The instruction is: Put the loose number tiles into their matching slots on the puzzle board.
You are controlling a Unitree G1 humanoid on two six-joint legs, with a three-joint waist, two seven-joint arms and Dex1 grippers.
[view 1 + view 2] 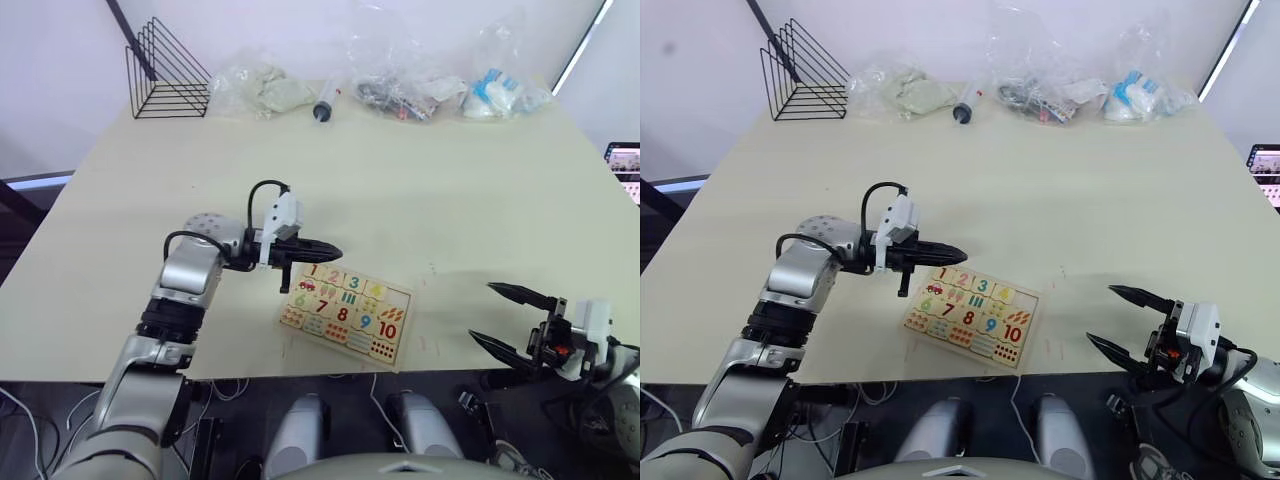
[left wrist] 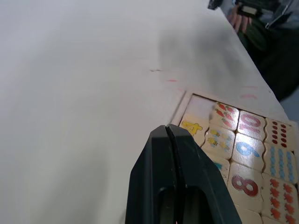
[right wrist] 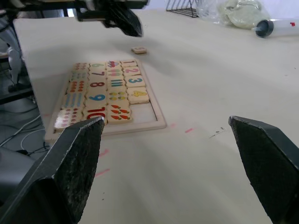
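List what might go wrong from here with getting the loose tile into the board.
1. The left gripper is shut near the loose tile. Coming down like that would likely shove the tile rather than grasp it.
2. The empty slot is at the opposite end of the row from the tile, so carrying it low may knock seated pieces.
3. The puzzle board lies near the table front edge, so a push could slide it off.
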